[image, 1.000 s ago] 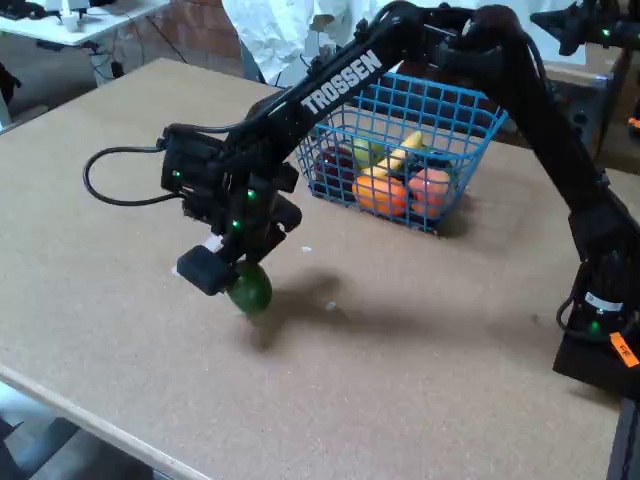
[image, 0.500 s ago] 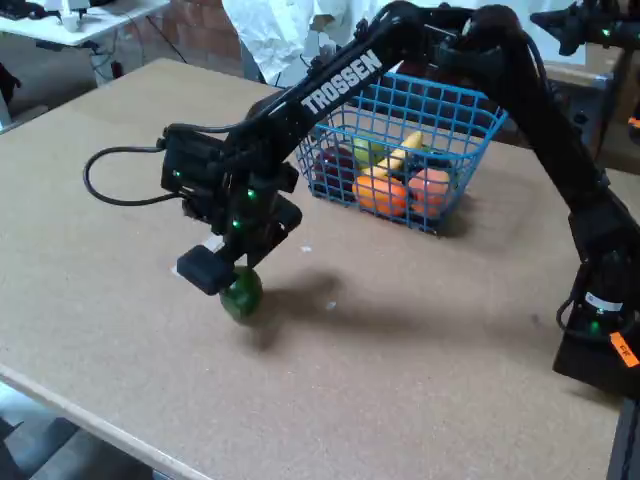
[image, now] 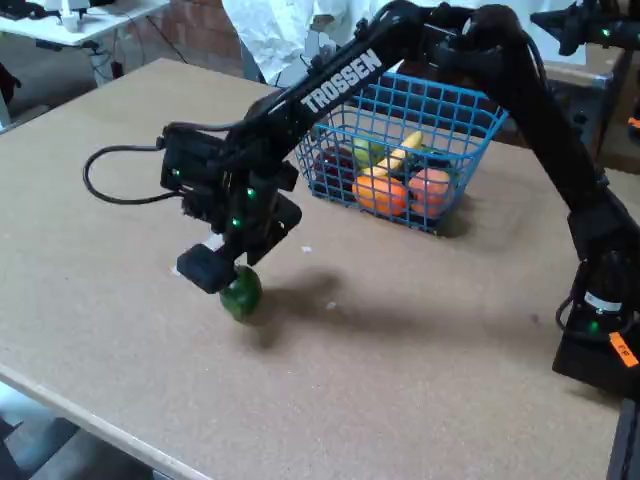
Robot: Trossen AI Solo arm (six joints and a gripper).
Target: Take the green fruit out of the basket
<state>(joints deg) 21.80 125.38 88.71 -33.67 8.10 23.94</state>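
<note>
A brown desk (image: 420, 380) filled the fixed view, with a white cloth and brick wall behind its far edge. The black arm (image: 345, 80) reached from its base at the right edge across the front of the blue basket (image: 455, 110), which sat near the far edge holding orange fruits (image: 380, 192), a banana (image: 400, 155) and darker pieces. The gripper (image: 228, 280) hung low toward the near left edge, part open with the green fruit (image: 241, 296) at its fingers, well apart from the basket; whether the fruit touched the desk was unclear. A black cable (image: 105, 180) looped left of the wrist.
</note>
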